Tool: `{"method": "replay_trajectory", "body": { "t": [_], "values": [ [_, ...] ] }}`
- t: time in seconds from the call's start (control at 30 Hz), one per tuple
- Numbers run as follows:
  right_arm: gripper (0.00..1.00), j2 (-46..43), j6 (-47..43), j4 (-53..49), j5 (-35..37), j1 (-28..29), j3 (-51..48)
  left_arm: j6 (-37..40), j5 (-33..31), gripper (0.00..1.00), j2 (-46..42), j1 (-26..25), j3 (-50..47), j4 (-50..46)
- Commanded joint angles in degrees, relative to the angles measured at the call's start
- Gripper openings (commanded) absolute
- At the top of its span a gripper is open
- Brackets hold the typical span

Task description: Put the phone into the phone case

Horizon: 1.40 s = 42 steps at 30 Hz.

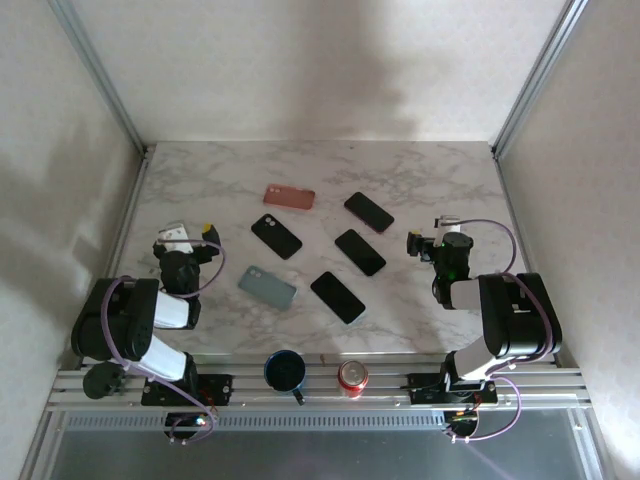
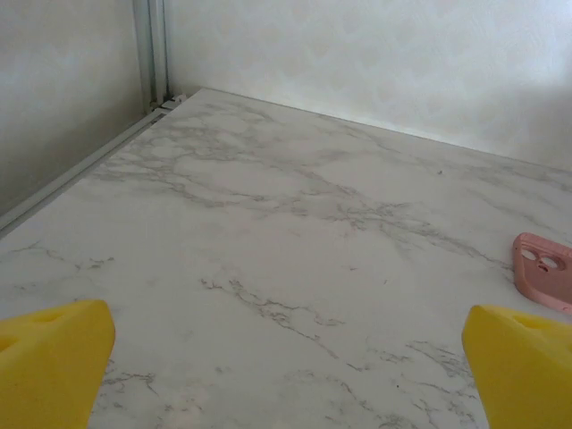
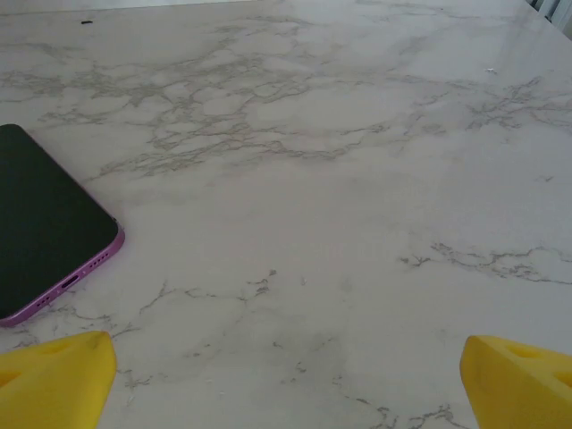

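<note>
A pink phone case (image 1: 289, 196) lies at the back middle of the marble table; its camera end also shows at the right edge of the left wrist view (image 2: 545, 281). Three black-screened phones (image 1: 369, 212) (image 1: 360, 252) (image 1: 337, 297) lie right of centre. One phone with a purple rim (image 3: 45, 234) lies left of my right gripper. A black slab (image 1: 276, 236) and a grey-green one (image 1: 267, 288) lie left of centre. My left gripper (image 1: 190, 240) (image 2: 286, 375) is open over bare marble. My right gripper (image 1: 432, 243) (image 3: 286, 375) is open too, with nothing between its fingers.
A dark blue mug (image 1: 284, 371) and a red can (image 1: 352, 377) stand on the near rail between the arm bases. Metal frame posts (image 2: 154, 54) and white walls close in the table on three sides.
</note>
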Motion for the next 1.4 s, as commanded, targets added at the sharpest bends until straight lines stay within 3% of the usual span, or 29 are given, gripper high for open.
{"method": "replay_trajectory", "body": {
  "t": [0.0,0.73,0.83,0.9,0.97,1.0,1.1,1.17,1.23,1.37],
  "values": [
    [0.99,0.72,-0.66,1.48,1.19,-0.35,1.18,0.54,-0.14,1.00,0.72,0.57,1.17,1.93],
    [0.99,0.72,-0.66,1.39,1.16,-0.36,1.24,0.54,-0.14,1.00,0.78,0.57,1.22,1.81],
    [0.99,0.72,-0.81,1.77,1.16,-0.33,1.20,0.11,-1.36,0.90,-1.36,0.48,2.47,-1.87],
    [0.83,-1.76,-0.99,-3.91,6.12,1.12,3.04,-0.22,-2.94,0.80,-6.11,0.48,5.62,-11.25],
    [0.83,-6.35,0.31,-17.51,16.65,3.91,9.27,-0.52,-5.70,0.72,-9.53,-0.05,6.89,-15.51],
    [0.83,-7.98,1.08,-22.48,18.26,4.40,11.61,-1.30,-7.77,0.74,-11.43,-0.53,6.99,-16.59],
    [0.84,-13.04,1.03,-31.80,15.78,6.35,15.70,-5.89,-11.09,0.74,-17.95,-1.81,8.97,-23.73],
    [0.89,-15.60,2.82,-38.85,12.39,7.42,18.47,-8.94,-11.94,0.74,-21.24,-2.96,12.96,-32.53],
    [0.99,-16.61,4.29,-44.58,6.72,8.39,20.70,-11.25,-11.04,0.70,-22.67,-4.13,17.42,-40.96],
    [0.99,-15.69,5.84,-51.10,1.82,12.47,23.19,-17.20,-5.64,0.70,-24.46,-5.63,21.59,-50.11]
  ]
}}
